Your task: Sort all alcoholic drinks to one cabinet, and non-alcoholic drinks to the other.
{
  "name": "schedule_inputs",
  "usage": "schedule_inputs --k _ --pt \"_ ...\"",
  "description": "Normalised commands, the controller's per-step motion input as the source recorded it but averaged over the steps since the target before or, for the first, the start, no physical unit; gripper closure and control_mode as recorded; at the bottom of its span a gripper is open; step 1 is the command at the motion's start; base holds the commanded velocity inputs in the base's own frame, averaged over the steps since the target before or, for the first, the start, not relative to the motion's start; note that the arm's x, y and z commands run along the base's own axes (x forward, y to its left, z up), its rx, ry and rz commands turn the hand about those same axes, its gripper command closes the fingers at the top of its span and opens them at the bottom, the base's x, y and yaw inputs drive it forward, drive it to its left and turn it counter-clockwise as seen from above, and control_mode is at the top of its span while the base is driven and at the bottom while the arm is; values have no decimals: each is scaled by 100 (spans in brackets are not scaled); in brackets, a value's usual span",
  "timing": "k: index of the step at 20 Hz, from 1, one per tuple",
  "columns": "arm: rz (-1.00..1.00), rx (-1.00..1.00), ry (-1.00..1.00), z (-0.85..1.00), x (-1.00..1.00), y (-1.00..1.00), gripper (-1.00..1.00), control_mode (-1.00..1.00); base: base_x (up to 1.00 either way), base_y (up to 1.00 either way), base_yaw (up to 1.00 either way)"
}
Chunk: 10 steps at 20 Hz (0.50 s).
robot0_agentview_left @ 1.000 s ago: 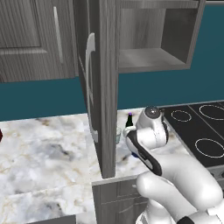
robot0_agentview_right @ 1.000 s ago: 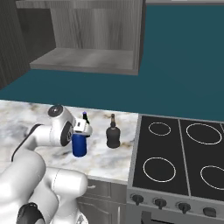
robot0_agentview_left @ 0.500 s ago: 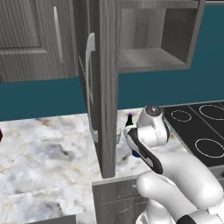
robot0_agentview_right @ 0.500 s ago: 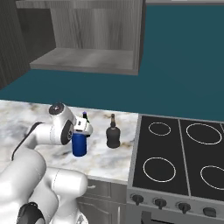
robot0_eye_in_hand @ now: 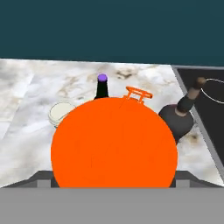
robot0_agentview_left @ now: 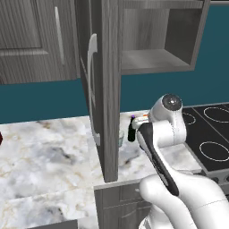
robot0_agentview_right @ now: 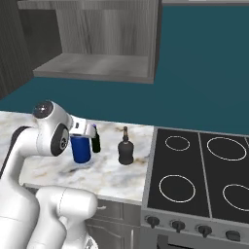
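The coming move turns on one relation: in the hand view the round orange cap of the blue cylindrical bottle point(robot0_eye_in_hand: 113, 142) sits dead centre and very close, so the upright bottle stands straight along the tool's line of sight, its long axis vertical, and the tool looks down on it from just above. The fingertips are hidden by that cap, so the pictures do not show them, yet the jaws are closed on the blue bottle and hold it. From left to right on and above the white-and-grey marbled tabletop point(robot0_agentview_left: 49, 152): the small pale translucent cup with a white lid point(robot0_eye_in_hand: 60, 113) stands behind the blue bottle's left shoulder; the slim dark green glass bottle with a purple cap point(robot0_eye_in_hand: 101, 87) rises just behind it, toward the teal back wall; the blue bottle point(robot0_agentview_right: 80, 149) itself, smooth and plastic-looking, hangs from the gripper, lifted above the tabletop; the squat, round-bodied blackish glass bottle with a long neck point(robot0_agentview_right: 125, 149) stands to its right, close to the tabletop's edge by the black glass cooktop point(robot0_agentview_right: 199, 180). The four drinks are apart, none touching. Above, the grey wood-grain open cabinet point(robot0_agentview_right: 99, 65) waits with a bare shelf.
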Motion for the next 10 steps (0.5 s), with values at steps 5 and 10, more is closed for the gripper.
schedule_inputs --k 5,10 --pt "4 0 -7 100 -48 0 100 -100 0 0 0" --pt "15 1 -8 100 -37 0 100 -100 0 0 0"
